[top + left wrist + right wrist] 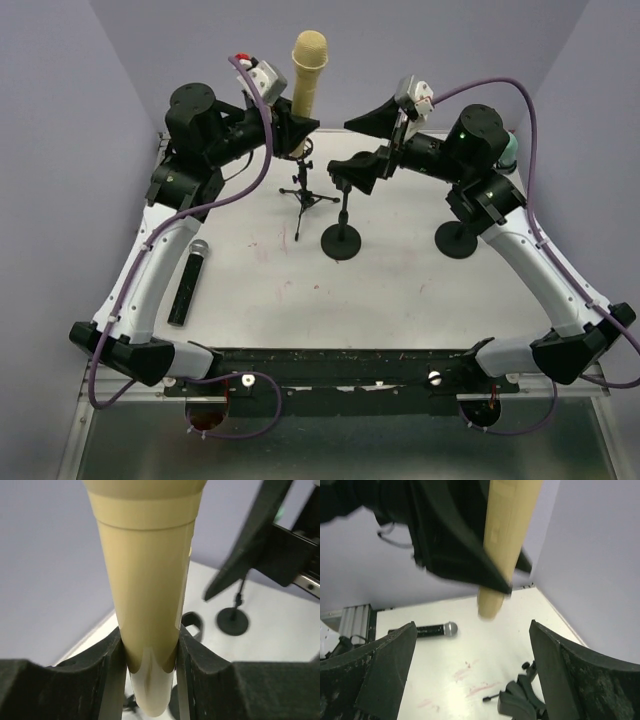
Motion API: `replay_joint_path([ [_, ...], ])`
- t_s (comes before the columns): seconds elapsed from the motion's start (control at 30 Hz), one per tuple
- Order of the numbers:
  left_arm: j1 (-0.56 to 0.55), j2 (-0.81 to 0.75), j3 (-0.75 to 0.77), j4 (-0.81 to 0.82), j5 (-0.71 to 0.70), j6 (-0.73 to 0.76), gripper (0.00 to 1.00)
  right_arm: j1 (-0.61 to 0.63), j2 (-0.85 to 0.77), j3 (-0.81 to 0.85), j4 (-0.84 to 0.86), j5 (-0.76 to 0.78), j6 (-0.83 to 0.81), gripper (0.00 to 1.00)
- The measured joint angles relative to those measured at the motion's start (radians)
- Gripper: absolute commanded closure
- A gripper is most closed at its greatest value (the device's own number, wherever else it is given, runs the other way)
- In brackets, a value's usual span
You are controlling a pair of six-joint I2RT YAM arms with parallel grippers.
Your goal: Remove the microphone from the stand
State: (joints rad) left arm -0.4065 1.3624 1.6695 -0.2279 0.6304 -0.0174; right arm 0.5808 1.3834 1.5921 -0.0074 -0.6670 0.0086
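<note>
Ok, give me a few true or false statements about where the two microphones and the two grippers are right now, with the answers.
1. The left gripper has its fingers closed against the sides of the cream microphone. True.
2. The right gripper is also clamped on the cream microphone. False: its jaws stand wide open and hold nothing.
3. A black microphone lies flat on the table, on the left arm's side. True.
4. The cream microphone's lower end sits in a stand's clip. False: the right wrist view shows its lower end hanging free in the air above the table.
</note>
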Motion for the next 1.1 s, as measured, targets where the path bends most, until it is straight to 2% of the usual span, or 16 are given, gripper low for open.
replay_joint_path([
  [0.23,0.027,-0.042,0.245,-0.322,-0.324,0.243,1.00,0.000,-0.101,-0.143,-0.117,0.009,-0.100,0.00],
  [0.33,0.070,-0.077,0.268,-0.458,-0.475,0.282,1.00,0.000,-0.108,-0.154,-0.165,0.031,-0.141,0.00],
  [0.43,0.133,-0.146,0.154,-0.552,-0.642,0.316,1.00,0.000,-0.103,-0.117,-0.279,0.063,-0.196,0.00],
  [0.5,0.182,-0.214,0.011,-0.604,-0.758,0.373,1.00,0.000,-0.103,-0.080,-0.348,0.095,-0.226,0.00],
  [0.57,0.236,-0.263,-0.102,-0.654,-0.807,0.407,1.00,0.000,-0.117,-0.066,-0.391,0.130,-0.241,0.00],
  [0.77,0.421,-0.309,-0.373,-0.768,-0.804,0.414,1.00,0.000,-0.150,-0.098,-0.416,0.157,-0.224,0.00],
  [0.9,0.492,-0.298,-0.529,-0.755,-0.800,0.402,1.00,0.000,-0.141,-0.101,-0.417,0.171,-0.219,0.00],
  [1.1,0.594,-0.256,-0.613,-0.663,-0.798,0.391,1.00,0.000,-0.142,-0.116,-0.417,0.183,-0.201,0.00],
])
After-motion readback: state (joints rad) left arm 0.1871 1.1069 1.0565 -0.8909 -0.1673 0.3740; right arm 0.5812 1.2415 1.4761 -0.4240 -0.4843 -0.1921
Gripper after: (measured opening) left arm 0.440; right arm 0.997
